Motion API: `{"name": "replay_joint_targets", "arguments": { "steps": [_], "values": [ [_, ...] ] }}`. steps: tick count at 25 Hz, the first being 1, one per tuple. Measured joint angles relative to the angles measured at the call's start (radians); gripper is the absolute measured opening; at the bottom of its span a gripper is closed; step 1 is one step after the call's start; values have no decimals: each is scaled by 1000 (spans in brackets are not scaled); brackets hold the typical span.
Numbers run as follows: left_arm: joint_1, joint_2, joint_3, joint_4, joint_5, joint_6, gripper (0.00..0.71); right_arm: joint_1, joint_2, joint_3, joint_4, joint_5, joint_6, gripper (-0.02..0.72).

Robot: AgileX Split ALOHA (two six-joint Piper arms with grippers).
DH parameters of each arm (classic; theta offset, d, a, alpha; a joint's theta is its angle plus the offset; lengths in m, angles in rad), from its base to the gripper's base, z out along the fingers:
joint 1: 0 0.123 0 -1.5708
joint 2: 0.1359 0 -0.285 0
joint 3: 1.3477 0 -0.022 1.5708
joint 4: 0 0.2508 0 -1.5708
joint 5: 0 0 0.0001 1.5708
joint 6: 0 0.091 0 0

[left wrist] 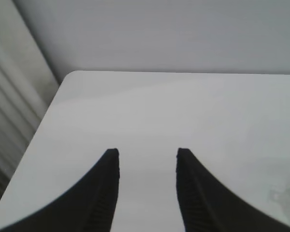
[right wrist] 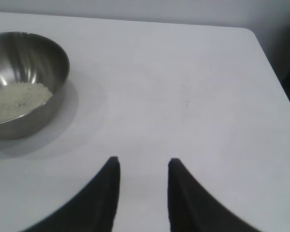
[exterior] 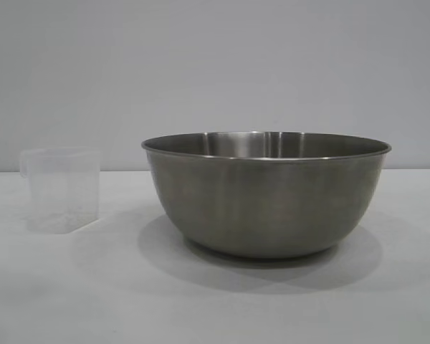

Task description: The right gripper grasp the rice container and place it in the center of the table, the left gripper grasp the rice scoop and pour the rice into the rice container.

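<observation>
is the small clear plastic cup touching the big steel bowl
Apart. The exterior view shows bare white table between the clear plastic cup and the steel bowl.

The right hand (right wrist: pixel 141 166), fingers apart and empty, hovers near the rice container (right wrist: pixel 36 104) holding rice (right wrist: pixel 17 99).

Even, diffuse, moderately bright illumination from above; the rice container (exterior: pixel 266 197) casts a soft grey shadow on the table (exterior: pixel 201 301), spreading forward and to both sides; faint vertical highlights streak its inner wall, without harsh glare; the rice scoop (exterior: pixel 61 190) appears pale and low in contrast against the backdrop; in both wrist views the near dark fingers (left wrist: pixel 104 193) are blurred and silhouetted.
</observation>
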Motion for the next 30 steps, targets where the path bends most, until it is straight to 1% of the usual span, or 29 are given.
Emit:
{"name": "replay_joint_targets", "arguments": {
  "steps": [2, 4, 6, 10, 14, 17, 21, 23, 28, 30],
  "values": [
    [0, -48, 0, -107, 76, 127, 221, 14, 0, 0, 0, 0, 0, 243],
    [0, -99, 0, -173, 153, 208, 221, 29, 0, 0, 0, 0, 0, 243],
    [0, -147, 0, -194, 223, 247, 221, 33, 0, 0, 0, 0, 0, 243],
    [0, -259, -2, -207, 349, 259, 221, 33, 0, 0, 0, 0, 0, 243],
    [0, -361, -49, -211, 461, 259, 221, 33, 0, 0, 0, 0, 0, 243],
    [0, -397, -78, -226, 528, 259, 221, 33, 0, 0, 0, 0, 0, 243],
    [0, -407, -87, -227, 634, 259, 221, 33, 0, 0, 0, 0, 0, 243],
    [0, -413, -77, -227, 662, 259, 221, 33, 0, 0, 0, 0, 0, 243],
    [0, -464, -58, -227, 662, 259, 221, 33, 0, 0, 0, 0, 0, 243],
    [-19, -489, -56, -225, 658, 259, 221, 33, 0, 0, 0, 0, 0, 243]
  ]
}}
